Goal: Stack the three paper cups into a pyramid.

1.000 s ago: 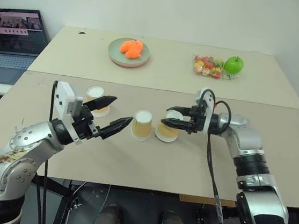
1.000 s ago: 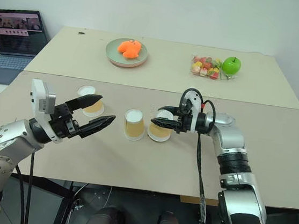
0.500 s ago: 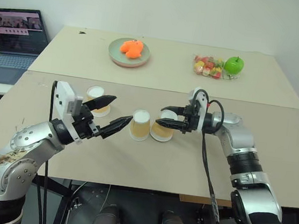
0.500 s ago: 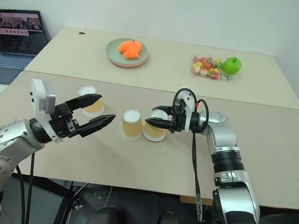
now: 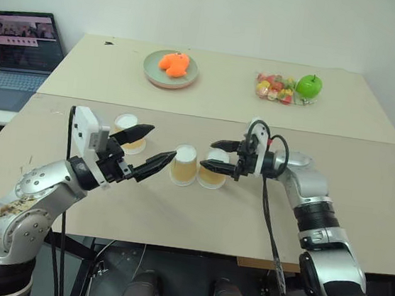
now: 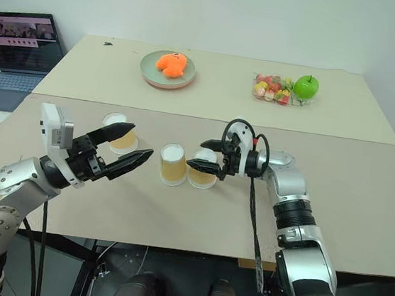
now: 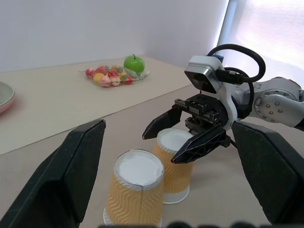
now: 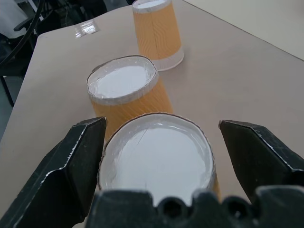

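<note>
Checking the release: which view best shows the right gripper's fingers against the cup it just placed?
The right wrist view: both open fingers stand clear of the cup. The left wrist view shows the right gripper from the front; head views, sideways.

Paper cups: three, all upside down on front table [image 5: 197,212]. Middle cup [image 5: 184,165] and right cup [image 5: 214,168] side by side, touching or nearly so; third cup [image 5: 129,132] well apart on their left.

Tables: two, front one butted against rear table [image 5: 217,97].

On rear table: one plate [image 5: 168,75] with one orange toy [image 5: 173,62]; one green apple [image 5: 308,85] beside one bag of sweets [image 5: 276,88].

Laptops: one [image 5: 17,49], off table's left end.

Grippers: two, left gripper [image 5: 140,149] and right gripper [image 5: 223,157].
</note>
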`<state>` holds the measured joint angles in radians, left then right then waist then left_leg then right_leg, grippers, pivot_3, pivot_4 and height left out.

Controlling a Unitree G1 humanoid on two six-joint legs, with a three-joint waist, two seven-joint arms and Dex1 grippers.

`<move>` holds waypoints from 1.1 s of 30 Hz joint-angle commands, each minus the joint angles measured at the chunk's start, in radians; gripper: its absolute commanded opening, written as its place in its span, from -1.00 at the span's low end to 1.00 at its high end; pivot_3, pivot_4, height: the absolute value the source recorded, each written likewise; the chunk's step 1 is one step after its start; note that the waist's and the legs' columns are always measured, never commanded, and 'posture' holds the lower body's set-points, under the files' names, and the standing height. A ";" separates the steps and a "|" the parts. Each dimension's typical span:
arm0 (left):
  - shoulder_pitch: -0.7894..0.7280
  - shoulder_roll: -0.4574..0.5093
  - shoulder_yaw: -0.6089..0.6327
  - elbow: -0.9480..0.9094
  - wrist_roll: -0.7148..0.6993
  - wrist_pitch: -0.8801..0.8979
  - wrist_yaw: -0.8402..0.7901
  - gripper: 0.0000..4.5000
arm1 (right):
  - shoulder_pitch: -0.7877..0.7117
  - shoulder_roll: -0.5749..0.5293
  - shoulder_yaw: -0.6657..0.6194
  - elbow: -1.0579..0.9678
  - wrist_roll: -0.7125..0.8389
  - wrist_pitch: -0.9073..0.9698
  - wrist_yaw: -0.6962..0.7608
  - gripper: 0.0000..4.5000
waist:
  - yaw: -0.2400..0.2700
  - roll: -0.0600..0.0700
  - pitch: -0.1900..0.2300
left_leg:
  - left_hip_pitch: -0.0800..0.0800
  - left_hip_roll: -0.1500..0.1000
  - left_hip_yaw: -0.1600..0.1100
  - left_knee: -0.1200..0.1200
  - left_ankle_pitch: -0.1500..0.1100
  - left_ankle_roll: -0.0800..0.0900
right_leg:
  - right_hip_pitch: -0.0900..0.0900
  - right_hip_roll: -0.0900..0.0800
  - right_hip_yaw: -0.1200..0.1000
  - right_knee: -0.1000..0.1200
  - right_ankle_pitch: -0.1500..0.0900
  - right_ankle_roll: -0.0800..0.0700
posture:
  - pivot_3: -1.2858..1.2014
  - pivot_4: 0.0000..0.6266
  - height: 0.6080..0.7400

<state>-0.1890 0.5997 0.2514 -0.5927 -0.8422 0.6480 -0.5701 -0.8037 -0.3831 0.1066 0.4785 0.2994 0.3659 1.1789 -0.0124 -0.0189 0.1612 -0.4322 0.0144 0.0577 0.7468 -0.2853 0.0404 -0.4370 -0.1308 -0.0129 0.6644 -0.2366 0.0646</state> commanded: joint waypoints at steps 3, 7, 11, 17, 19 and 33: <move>-0.027 -0.011 -0.001 -0.002 -0.004 -0.035 -0.003 1.00 | -0.021 -0.111 -0.106 -0.115 0.153 0.207 0.091 0.99 | 0.004 0.000 0.000 | 0.000 0.000 0.000 0.000 0.000 0.000 | 0.000 0.000 0.000 0.000 0.000 0.000 | 0.03 -0.52 0.03; -0.049 -0.034 0.023 0.036 -0.049 -0.027 0.011 1.00 | 0.000 -0.177 -0.180 -0.150 0.215 0.274 0.083 0.99 | 0.002 0.000 0.000 | -0.001 0.000 0.000 0.000 0.000 0.001 | 0.000 0.000 0.000 -0.001 0.000 0.000 | 0.03 -0.52 0.03; -0.082 -0.083 0.082 0.102 -0.116 -0.021 0.086 1.00 | 0.056 -0.235 -0.235 -0.207 0.247 0.302 0.067 0.99 | 0.002 0.000 0.000 | 0.000 0.000 0.000 0.000 0.000 0.001 | 0.000 0.000 0.000 0.000 0.000 0.000 | 0.03 -0.52 0.03; -0.043 -0.114 0.155 0.214 -0.034 -0.038 0.237 1.00 | 0.181 -0.300 -0.268 -0.348 0.232 0.290 0.001 0.99 | 0.000 -0.001 0.000 | 0.000 0.000 0.000 0.000 0.000 0.001 | 0.000 0.000 0.000 0.000 0.000 0.000 | 0.03 -0.52 0.03; 0.007 -0.098 0.146 0.225 0.033 -0.048 0.249 1.00 | 0.234 -0.320 -0.266 -0.418 0.231 0.285 -0.013 0.99 | -0.001 -0.001 0.001 | 0.000 0.000 0.000 0.000 0.000 0.001 | 0.000 0.000 0.000 -0.001 0.000 0.000 | 0.03 -0.52 0.03; -0.061 -0.081 0.099 0.380 0.192 -0.120 0.185 1.00 | 0.288 -0.281 -0.295 -0.508 0.303 0.289 -0.127 0.99 | 0.013 -0.003 0.002 | -0.001 0.000 0.000 0.000 -0.001 0.001 | 0.000 0.000 0.000 -0.002 0.001 -0.001 | 0.03 -0.52 0.03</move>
<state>-0.2276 0.5041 0.3560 -0.2221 -0.6773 0.5644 -0.3691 -0.5174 -0.6599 -0.1444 0.0106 0.5743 0.6729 1.0638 0.0008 -0.0215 0.1628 -0.4335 0.0145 0.0576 0.7469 -0.2859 0.0414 -0.4372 -0.1309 -0.0134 0.6629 -0.2355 0.0636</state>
